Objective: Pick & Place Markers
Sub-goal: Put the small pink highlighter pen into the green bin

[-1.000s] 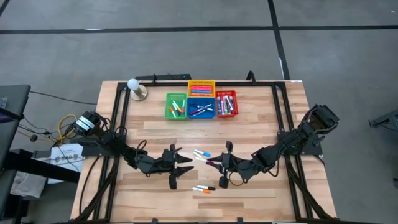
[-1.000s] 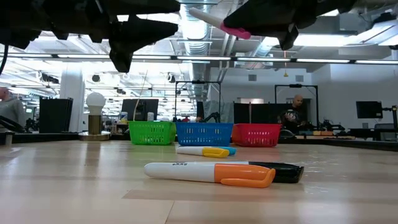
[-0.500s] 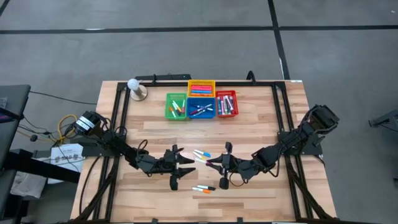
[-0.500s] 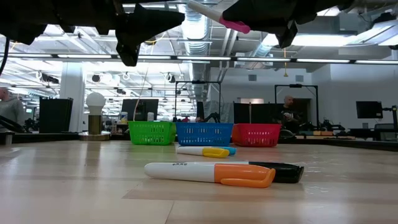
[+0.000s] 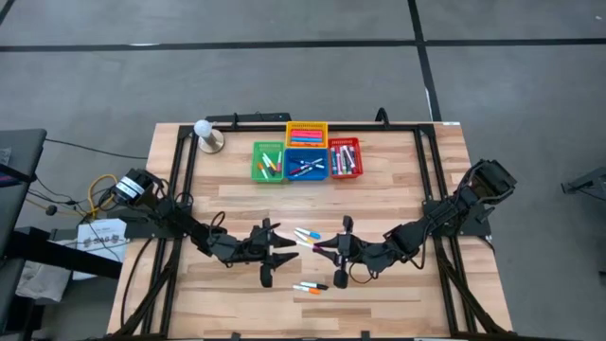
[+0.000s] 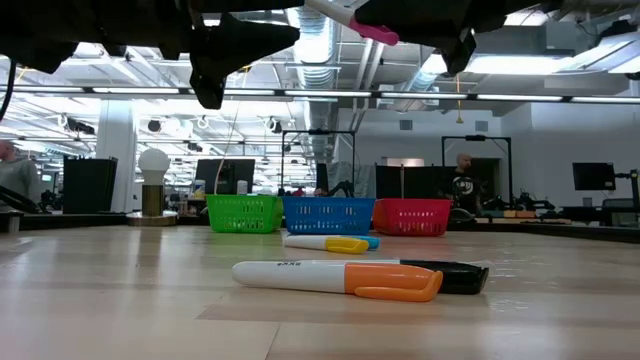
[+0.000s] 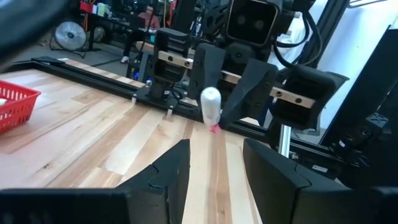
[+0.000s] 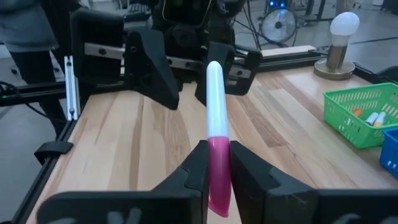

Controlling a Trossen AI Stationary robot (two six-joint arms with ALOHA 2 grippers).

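Observation:
My right gripper point(image 5: 333, 252) is shut on a marker with a pink cap and a white barrel point(image 8: 214, 93), held well above the table. My left gripper point(image 5: 288, 252) is open and empty. It faces the right gripper, a short gap from the marker's white tip point(image 7: 211, 99). Two markers with blue and yellow caps point(image 5: 306, 233) lie flat on the table on the far side of the grippers. An orange-capped marker and a black one point(image 5: 311, 286) lie on the near side. The orange one also shows in the low view point(image 6: 340, 277). My right gripper pinches the marker's pink cap end point(image 8: 217, 163) between its two fingers. The marker lies along the fingers, and its white barrel sticks out past them toward the left gripper. It is lifted clear of the table, with the white end point(image 6: 315, 7) tilted a little upward.
Green point(image 5: 268, 163), blue point(image 5: 307, 167), red point(image 5: 345, 158) and yellow point(image 5: 306, 134) baskets holding markers stand together at the far middle of the table. A round lamp point(image 5: 205, 134) stands to their left. Bare wood lies on the far and near sides of the arms.
My right gripper has risen a little with the pink marker, still shut on it. My left gripper has risen slightly and edged toward the right gripper, staying open. The markers on the table have not moved.

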